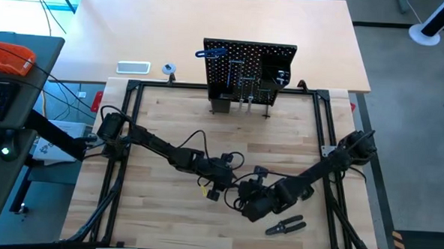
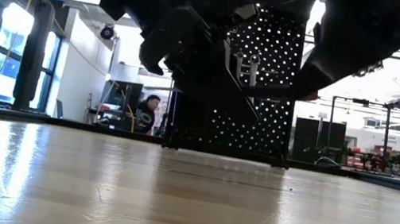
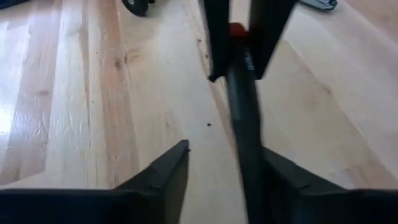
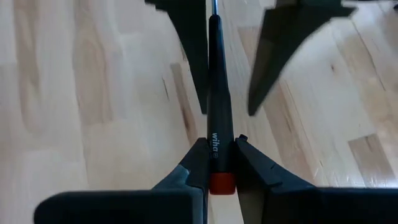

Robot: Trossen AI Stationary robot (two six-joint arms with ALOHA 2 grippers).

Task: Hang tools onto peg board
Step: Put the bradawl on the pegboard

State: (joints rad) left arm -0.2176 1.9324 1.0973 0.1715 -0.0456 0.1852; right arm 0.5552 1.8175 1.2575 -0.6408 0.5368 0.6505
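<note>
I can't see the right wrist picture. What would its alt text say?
A thin black screwdriver with a red end cap is pinched between the right gripper's jaws, above a light wooden table. Farther along the screwdriver, the left gripper's two dark fingers straddle it, with one finger close against it.

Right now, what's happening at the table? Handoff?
Looks like one. The right gripper is shut on a thin black screwdriver near its red end cap. The left gripper has its fingers either side of the same shaft, not visibly clamped. Both meet mid-table, above the wood. Black-handled pliers lie loose near the front edge; the peg board stands at the back with some tools hung.
</note>
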